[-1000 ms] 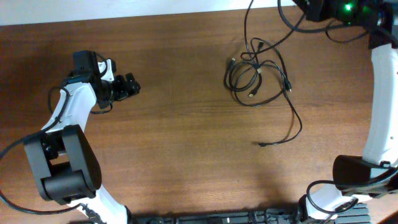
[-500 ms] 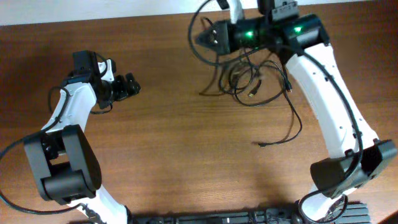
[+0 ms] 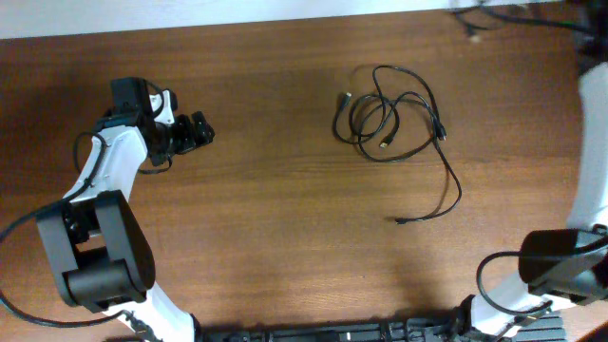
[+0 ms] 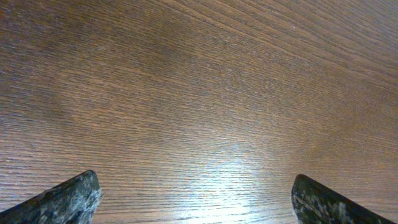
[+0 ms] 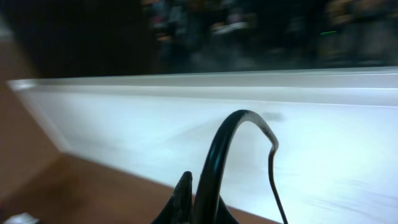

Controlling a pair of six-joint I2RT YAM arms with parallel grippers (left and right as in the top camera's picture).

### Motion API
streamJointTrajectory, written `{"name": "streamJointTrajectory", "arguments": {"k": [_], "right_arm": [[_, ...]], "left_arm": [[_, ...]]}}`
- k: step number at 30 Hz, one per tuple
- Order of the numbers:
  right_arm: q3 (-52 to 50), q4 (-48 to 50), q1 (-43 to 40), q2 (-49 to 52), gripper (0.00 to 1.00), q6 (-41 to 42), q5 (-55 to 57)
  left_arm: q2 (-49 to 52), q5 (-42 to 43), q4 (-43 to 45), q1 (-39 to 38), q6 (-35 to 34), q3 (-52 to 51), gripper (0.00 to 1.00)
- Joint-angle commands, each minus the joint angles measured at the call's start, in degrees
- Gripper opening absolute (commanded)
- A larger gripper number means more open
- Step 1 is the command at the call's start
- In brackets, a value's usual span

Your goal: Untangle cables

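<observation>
The cables lie as a loose black tangle on the wooden table, right of centre, and one tail runs down to a plug. In the right wrist view my right gripper is shut on one black cable, which arches up over the fingers, with its thin end dangling. Overhead, that gripper is a dark blur at the top right edge, and a cable end trails beside it. My left gripper is open far to the left of the tangle, with only bare wood between its fingertips.
The table's far edge meets a white wall along the top. The right arm runs up the right side. The left arm's base stands at the lower left. A dark strip lines the front edge.
The right arm swept over the tangle and back to the top right corner. The strand that ran from the tangle to the top edge has gone with it. The left arm has not moved.
</observation>
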Motion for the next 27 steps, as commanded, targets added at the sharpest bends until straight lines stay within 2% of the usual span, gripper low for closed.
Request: {"name": "streamJointTrajectory", "arguments": {"k": [1, 2, 5, 8, 12, 15, 17, 18, 20, 21, 24, 27], "right_arm": [[0.96, -3.15, -7.65, 0.15, 0.04, -3.89, 3.96], [0.94, -4.35, -9.46, 1.92, 0.04, -6.51, 5.11], [0.94, -2.23, -12.59, 9.01, 0.04, -7.39, 6.14], [0.96, 9.03, -13.64, 19.04, 0.04, -7.32, 7.06], [0.96, 14.25, -13.64, 29.40, 0.04, -7.37, 25.79], [0.96, 14.62, -14.69, 36.46, 0.04, -7.37, 30.53], [0.94, 12.68, -15.43, 39.28, 0.12, -7.32, 30.53], [0.96, 10.78, -15.80, 39.69, 0.26, -7.13, 30.73], [0.98, 8.57, -16.26, 38.95, 0.70, -4.70, 29.33], [1.03, 7.32, -16.37, 37.38, 0.99, -4.66, 25.86], [1.03, 4.48, -16.63, 31.17, 0.99, -0.63, 23.19], [1.03, -6.47, -17.00, 22.40, 0.98, -0.57, 36.83]], "left_arm": [[0.52, -0.17, -0.04, 0.35, -0.48, 0.76, 0.99], [0.52, -0.17, -0.04, 0.35, -0.48, 0.76, 0.99], [0.52, -0.17, -0.04, 0.35, -0.48, 0.76, 0.99], [0.52, -0.17, -0.04, 0.35, -0.48, 0.76, 0.99], [0.52, -0.17, -0.04, 0.35, -0.48, 0.76, 0.99], [0.52, -0.17, -0.04, 0.35, -0.48, 0.76, 0.99], [0.52, -0.17, -0.04, 0.35, -0.48, 0.76, 0.99], [0.52, -0.17, -0.07, 0.35, -0.48, 0.76, 0.99], [0.52, -0.17, -0.04, 0.35, -0.48, 0.76, 0.99], [0.52, -0.17, -0.04, 0.35, -0.50, 0.76, 0.99], [0.52, -0.17, -0.04, 0.35, -0.48, 0.76, 0.99], [0.52, -0.17, -0.07, 0.20, -0.48, 0.76, 0.99]]}}
